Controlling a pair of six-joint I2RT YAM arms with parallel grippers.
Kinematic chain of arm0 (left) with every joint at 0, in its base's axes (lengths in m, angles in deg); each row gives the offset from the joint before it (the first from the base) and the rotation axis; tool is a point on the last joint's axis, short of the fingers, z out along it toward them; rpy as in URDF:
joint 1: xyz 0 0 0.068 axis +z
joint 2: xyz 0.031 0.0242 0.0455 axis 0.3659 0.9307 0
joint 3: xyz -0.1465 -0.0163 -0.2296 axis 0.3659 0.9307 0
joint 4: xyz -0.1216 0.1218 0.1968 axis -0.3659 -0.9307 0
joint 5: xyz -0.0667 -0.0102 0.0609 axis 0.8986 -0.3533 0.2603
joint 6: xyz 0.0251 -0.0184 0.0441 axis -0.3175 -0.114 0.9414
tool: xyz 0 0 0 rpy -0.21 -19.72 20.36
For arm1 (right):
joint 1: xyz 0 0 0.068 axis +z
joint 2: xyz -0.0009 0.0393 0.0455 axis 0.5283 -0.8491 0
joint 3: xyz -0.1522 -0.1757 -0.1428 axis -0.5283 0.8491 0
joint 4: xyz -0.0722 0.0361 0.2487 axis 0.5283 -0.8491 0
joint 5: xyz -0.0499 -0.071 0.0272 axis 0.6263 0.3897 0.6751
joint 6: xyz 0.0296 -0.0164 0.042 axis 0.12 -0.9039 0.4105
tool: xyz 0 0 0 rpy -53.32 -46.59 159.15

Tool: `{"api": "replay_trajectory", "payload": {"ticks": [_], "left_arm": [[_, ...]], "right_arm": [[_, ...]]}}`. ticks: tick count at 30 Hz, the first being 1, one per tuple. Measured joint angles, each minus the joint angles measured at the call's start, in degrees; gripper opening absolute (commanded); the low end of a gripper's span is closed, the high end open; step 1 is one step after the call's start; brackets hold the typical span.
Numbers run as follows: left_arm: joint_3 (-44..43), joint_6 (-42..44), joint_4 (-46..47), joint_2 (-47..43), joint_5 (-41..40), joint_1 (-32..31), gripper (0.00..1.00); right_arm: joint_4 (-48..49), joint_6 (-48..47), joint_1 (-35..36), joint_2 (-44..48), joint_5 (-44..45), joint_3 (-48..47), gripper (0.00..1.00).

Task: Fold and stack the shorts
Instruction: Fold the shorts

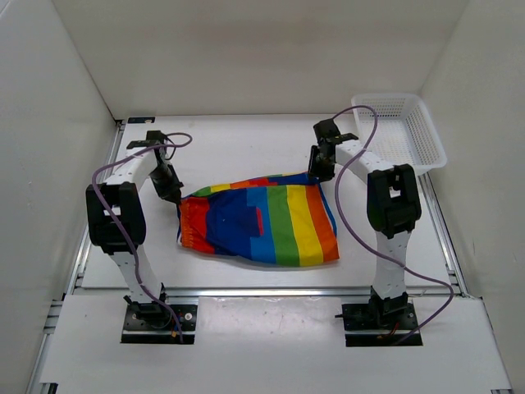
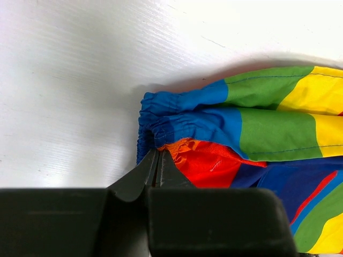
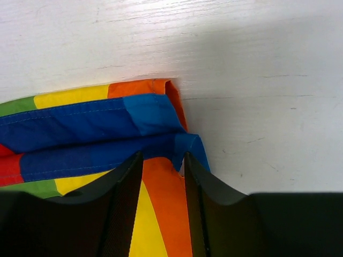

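Observation:
The rainbow-striped shorts (image 1: 262,223) lie spread out fairly smooth in the middle of the white table. My left gripper (image 1: 176,199) is at their left end. In the left wrist view its jaws (image 2: 157,152) are pressed together, pinching the edge of the gathered waistband where blue meets orange on the shorts (image 2: 268,134). My right gripper (image 1: 316,174) is at the far right corner of the shorts. In the right wrist view it (image 3: 163,158) stands open, its two fingers astride the orange stripe and a folded blue hem corner of the shorts (image 3: 80,123), with the cloth lying flat between them.
A white plastic mesh basket (image 1: 394,100) stands at the back right corner of the table, beyond the right arm. White walls close in the table on the left, back and right.

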State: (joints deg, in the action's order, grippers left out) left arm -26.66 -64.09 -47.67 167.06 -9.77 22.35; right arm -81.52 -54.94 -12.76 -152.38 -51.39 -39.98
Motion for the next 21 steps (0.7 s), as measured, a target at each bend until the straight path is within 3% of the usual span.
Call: {"api": "replay_trajectory", "payload": {"ticks": [3,7,21], "left_arm": [[-0.4,0.0,0.0,0.2,0.0,0.0,0.10],[-1.1,0.0,0.2,1.2,0.0,0.0,0.10],[-2.1,0.0,0.2,1.7,-0.5,0.0,0.10]], "right_arm": [[0.2,0.0,0.0,0.0,-0.6,0.0,0.33],[0.4,0.1,0.0,0.0,-1.1,0.0,0.00],[2.6,1.8,-0.7,6.5,1.2,6.6,0.00]]}}
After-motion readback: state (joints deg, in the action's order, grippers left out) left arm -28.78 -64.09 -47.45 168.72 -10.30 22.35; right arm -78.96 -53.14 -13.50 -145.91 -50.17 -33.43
